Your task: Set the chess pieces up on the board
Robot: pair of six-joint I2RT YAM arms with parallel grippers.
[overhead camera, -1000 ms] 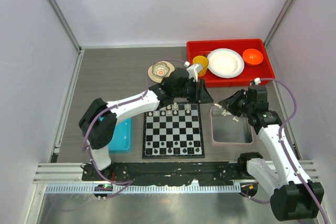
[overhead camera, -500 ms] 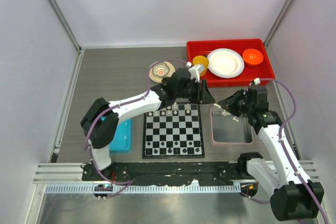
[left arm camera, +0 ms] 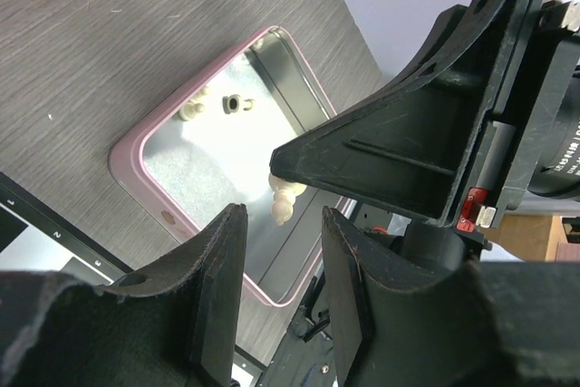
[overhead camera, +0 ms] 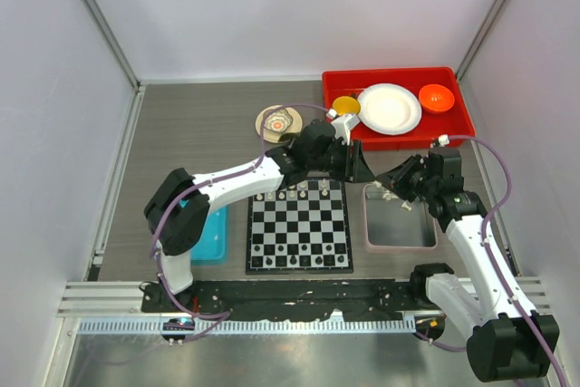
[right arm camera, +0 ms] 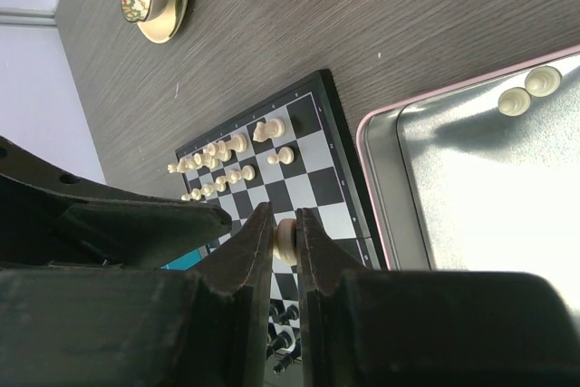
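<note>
Right fingers (right arm camera: 246, 256): clamped on one cream chess piece (right arm camera: 285, 240), near tray (right arm camera: 471, 188). Left fingers (left arm camera: 216, 278): half-parted, apparently empty. Board (right arm camera: 313, 183): cream pieces at far rows.

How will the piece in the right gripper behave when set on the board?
The chess piece pinched in the right gripper looks tiny, moulded plastic: probably light and stiff. Its rounded body may roll if released sideways. Other pieces stand upright on the board, so it should stand, but tip easily.

Left tool (left arm camera: 283, 256) jaws parted; right tool (right arm camera: 285, 237) jaws pinched close; tips near each other.
</note>
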